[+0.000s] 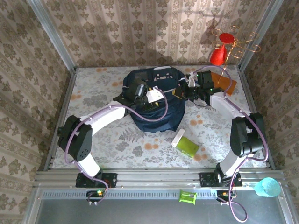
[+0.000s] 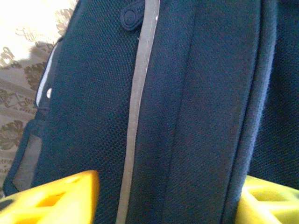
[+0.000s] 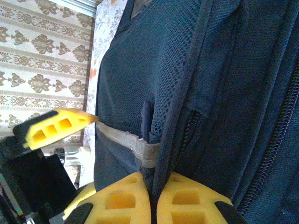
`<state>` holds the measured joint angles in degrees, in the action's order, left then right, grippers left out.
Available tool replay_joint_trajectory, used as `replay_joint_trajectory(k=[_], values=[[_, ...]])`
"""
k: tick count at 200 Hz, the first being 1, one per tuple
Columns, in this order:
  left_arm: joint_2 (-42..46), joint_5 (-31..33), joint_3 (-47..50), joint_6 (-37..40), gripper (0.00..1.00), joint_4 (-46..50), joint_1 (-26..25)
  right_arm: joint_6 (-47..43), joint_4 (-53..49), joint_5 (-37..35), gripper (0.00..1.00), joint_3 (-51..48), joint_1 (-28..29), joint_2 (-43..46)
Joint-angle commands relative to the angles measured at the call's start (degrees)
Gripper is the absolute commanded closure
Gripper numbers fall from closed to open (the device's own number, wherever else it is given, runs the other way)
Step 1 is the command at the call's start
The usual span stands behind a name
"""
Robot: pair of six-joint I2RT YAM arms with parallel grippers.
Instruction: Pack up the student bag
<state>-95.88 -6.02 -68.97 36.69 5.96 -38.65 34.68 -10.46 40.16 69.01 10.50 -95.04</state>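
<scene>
Student bag (image 1: 159, 122), right claw (image 3: 153, 196) clenched on its fabric fold, left claw (image 2: 168, 184) spread open against its front

A high rear camera looks down on the whole worktop (image 1: 93, 88); both wrist cameras view the student bag (image 1: 154, 100) from very close.
</scene>
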Motion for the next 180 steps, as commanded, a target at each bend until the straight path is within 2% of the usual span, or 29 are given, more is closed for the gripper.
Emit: replay_joint_trajectory(k=[1,29,44,56,69,96,115,139,160,180], values=[[-0.4,1.3,-2.5,1.7,0.47,2.2,0.2,-2.1,2.3,3.5,0.91,2.1,0.7,1.5],[-0.1,-0.5,-3.2,0.6,0.69,2.7,0.5,-4.7,-1.4,1.0,0.88,2.7,0.6,1.2],[0.3,-1.1,-3.2,-0.5,0.88,2.8,0.8,-6.1,-4.1,-2.2,0.79,2.7,0.7,2.0],[0.9,-0.5,-3.0,-2.0,1.0,2.1,1.0,-7.9,-7.8,-7.7,0.66,2.5,0.7,3.4],[1.7,0.7,-2.5,-4.4,1.0,0.9,1.4,-9.1,-11.3,-15.6,0.5,0.9,0.9,6.3],[4.7,3.1,-0.8,-11.6,1.0,-2.4,2.2,-9.5,-16.2,-30.3,0.32,-6.2,2.2,14.5],[6.4,3.5,0.3,-16.9,1.0,-4.1,2.9,-7.5,-18.2,-38.4,0.18,-13.1,6.1,21.3],[7.4,4.0,0.6,-21.2,1.0,-4.2,3.5,-1.5,-20.0,-44.2,0.1,-20.1,13.8,25.1],[7.9,3.9,0.4,-23.1,1.0,-4.2,3.9,4.4,-20.0,-47.0,0.06,-23.3,20.4,24.2],[8.1,2.9,0.2,-23.3,1.0,-4.1,4.0,9.1,-17.0,-48.3,0.04,-25.3,24.2,22.2]])
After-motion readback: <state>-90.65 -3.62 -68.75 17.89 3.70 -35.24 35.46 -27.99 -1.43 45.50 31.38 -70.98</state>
